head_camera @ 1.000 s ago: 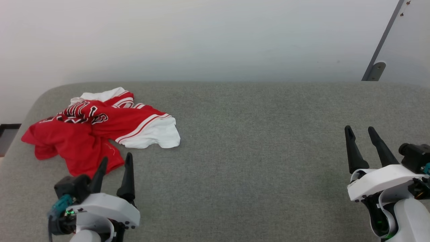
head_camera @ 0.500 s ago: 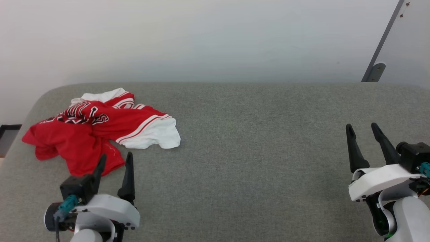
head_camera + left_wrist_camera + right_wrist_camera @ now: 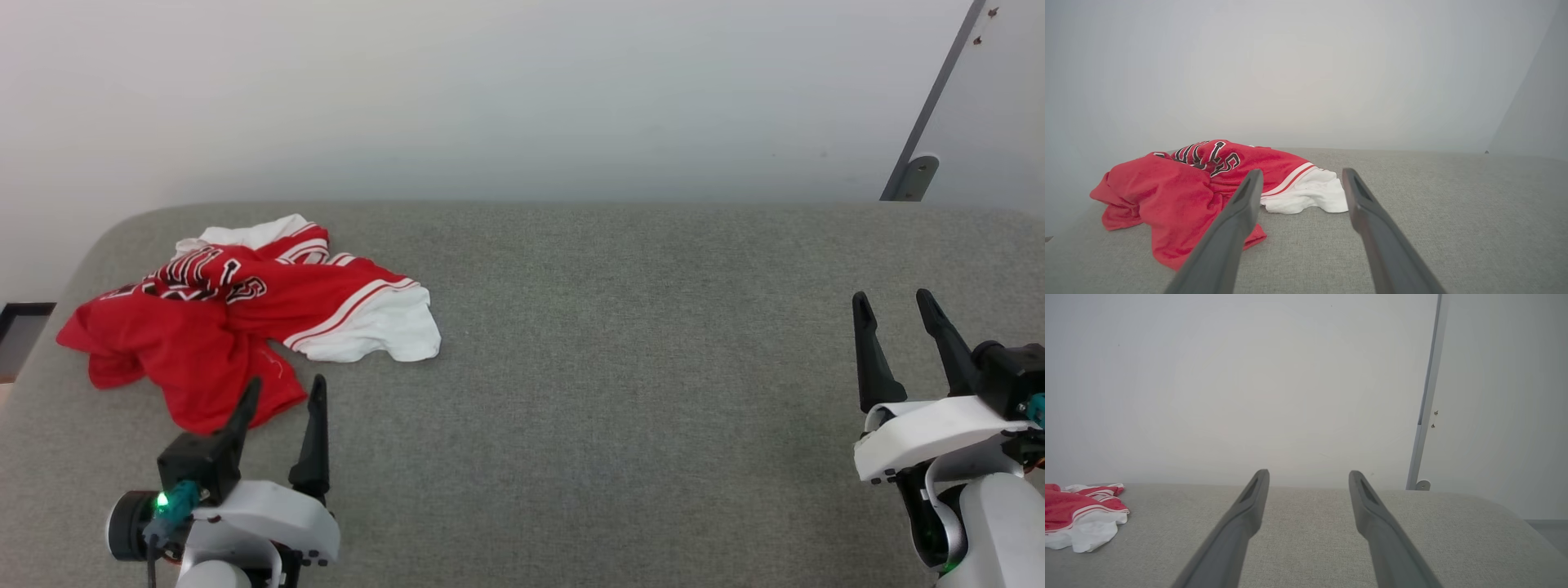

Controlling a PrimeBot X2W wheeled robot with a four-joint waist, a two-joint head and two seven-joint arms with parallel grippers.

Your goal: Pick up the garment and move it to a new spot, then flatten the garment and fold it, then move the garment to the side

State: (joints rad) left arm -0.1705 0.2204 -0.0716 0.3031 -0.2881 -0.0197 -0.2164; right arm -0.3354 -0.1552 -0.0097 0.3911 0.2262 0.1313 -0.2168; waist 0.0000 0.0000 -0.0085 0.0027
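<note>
The garment is a red jersey with white sleeves, striped trim and black lettering. It lies crumpled at the far left of the grey cushioned surface. My left gripper stands open just in front of its near red edge, with nothing between the fingers. In the left wrist view the garment lies ahead and to the left of the open left gripper. My right gripper is open at the far right, well away from the shirt. The right wrist view catches the garment at its left edge, far from the right gripper.
A white wall rises behind the surface. A grey metal post with a bracket leans at the back right. The surface rounds off at its back left corner, with a dark gap beyond the left edge.
The left gripper has turned slightly in place and the right gripper has drifted slightly right. The garment has not moved.
</note>
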